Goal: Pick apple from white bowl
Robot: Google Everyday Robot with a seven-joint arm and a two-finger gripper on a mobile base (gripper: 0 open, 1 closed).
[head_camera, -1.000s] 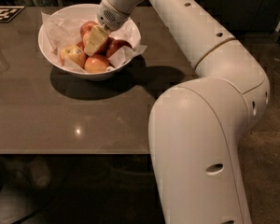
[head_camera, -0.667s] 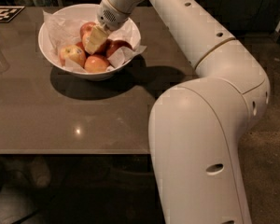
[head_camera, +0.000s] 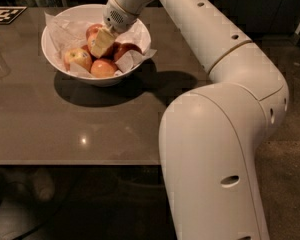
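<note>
— White bowl [head_camera: 90, 80] on the grey surface [head_camera: 65, 129]: where's the claw?
— The claw [head_camera: 102, 44] is down inside it, among the fruit. Whether it grips anything, I cannot tell.
— And the apple?
— The apple [head_camera: 104, 68] lies in the bowl by the near rim, just in front of the claw.

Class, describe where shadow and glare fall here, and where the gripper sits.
Camera view: the white bowl casts a dark shadow forward and rightward on the table; a small glare spot shines near the table's front edge; the gripper sits inside the bowl, among the apples.
</note>
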